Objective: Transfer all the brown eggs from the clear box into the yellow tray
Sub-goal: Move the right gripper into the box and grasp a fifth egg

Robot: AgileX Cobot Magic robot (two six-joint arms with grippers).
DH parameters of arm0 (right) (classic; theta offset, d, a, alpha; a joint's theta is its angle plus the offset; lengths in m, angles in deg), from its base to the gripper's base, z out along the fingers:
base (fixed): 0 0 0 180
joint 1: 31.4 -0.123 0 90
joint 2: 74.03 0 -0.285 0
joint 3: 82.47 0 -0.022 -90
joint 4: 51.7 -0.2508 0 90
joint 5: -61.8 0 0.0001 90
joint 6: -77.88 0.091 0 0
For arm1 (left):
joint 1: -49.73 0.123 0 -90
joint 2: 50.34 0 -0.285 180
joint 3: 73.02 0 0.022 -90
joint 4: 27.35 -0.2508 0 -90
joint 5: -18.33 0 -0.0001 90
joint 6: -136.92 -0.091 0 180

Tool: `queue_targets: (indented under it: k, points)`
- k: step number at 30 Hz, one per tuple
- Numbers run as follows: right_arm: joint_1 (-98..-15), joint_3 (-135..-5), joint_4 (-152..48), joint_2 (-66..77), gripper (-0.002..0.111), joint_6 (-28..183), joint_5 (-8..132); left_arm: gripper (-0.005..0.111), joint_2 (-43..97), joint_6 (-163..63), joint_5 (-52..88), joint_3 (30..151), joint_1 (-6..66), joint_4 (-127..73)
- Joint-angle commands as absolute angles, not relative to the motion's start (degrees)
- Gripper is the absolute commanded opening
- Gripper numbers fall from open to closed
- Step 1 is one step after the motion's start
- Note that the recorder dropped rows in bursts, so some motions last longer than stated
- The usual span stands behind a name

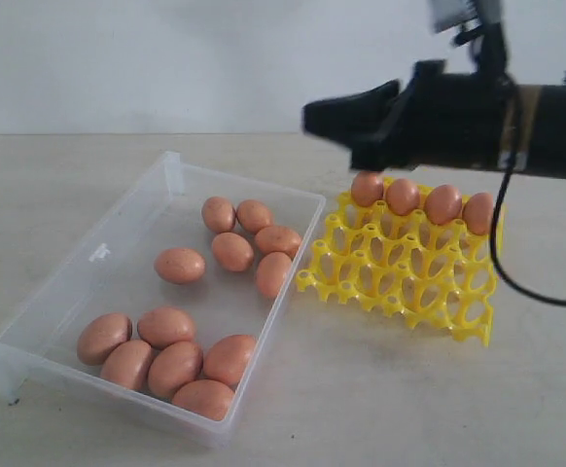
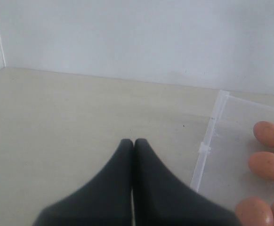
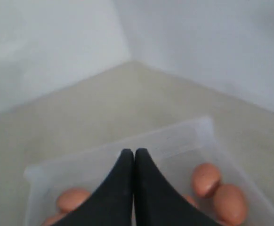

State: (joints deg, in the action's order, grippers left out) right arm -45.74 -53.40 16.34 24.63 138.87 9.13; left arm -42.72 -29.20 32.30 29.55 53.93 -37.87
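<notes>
My right end effector (image 3: 134, 153) is shut tight and empty, high up beside the clear box (image 1: 171, 167). 12 brown eggs (image 1: 232, 251) lie on their sides below and ahead of it, long axes pointing every way. 4 more sit in the yellow tray (image 1: 400, 277), back behind it. The left end effector (image 2: 133, 142), also shut and empty, sits outside the box wall, so I judge the right nearer. In the right wrist view the end effector itself hides any eggs directly beneath

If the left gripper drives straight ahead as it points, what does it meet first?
Nothing near, it seems: ahead of the shut left gripper lies only bare table, then the wall. The clear box sits off to the side; depth is unclear.
</notes>
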Motion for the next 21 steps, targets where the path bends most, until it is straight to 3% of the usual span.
queue_targets:
  k: [1, 3, 6, 8, 11, 13, 14, 15, 16, 18, 21]
  points:
    - [-61.16, -57.06, 33.86, 22.41, 0.000, 137.94, 24.12, -0.004, -42.55, -29.58, 31.70, 29.76, 53.65, -37.77]
    - [-69.60, -59.57, 40.05, 22.30, 0.000, 138.56, 36.26, -0.004, -42.55, -29.58, 31.70, 29.76, 53.65, -37.77]
    - [-83.08, -64.33, 44.28, 23.88, 0.000, 146.55, 64.99, -0.004, -42.55, -29.58, 31.70, 29.76, 53.65, -37.77]
    - [-87.82, -67.95, 41.01, 26.06, 0.000, 145.87, 76.39, -0.004, -42.55, -29.58, 31.70, 29.76, 53.65, -37.77]
    - [-88.81, -74.26, 21.18, 30.67, 0.000, 131.25, 75.60, -0.004, -42.55, -29.58, 31.58, 29.76, 53.65, -37.77]
    - [-88.34, -79.95, -5.04, 34.04, 0.000, 110.96, 81.14, -0.004, -42.55, -29.58, 31.58, 29.76, 53.65, -37.77]
    - [-87.47, -87.10, -27.13, 37.94, 0.000, 83.71, 95.06, -0.004, -42.55, -29.58, 31.58, 29.76, 53.65, -37.77]
    - [-87.19, -90.15, -33.82, 39.62, 0.000, 74.80, 102.33, -0.004, -42.55, -29.58, 31.58, 29.76, 53.65, -37.77]
    - [-86.60, -97.13, -36.34, 43.89, 0.000, 65.44, 120.11, -0.004, -42.55, -29.58, 31.58, 29.76, 53.65, -37.77]
    - [-86.60, -103.87, -33.86, 48.10, 0.000, 63.82, 131.76, -0.004, -42.55, -29.58, 31.58, 29.76, 53.65, -37.77]
    - [-86.60, -108.69, -42.55, 49.85, 0.000, 53.17, 131.76, -0.004, -42.55, -29.58, 31.58, 29.76, 53.65, -37.77]
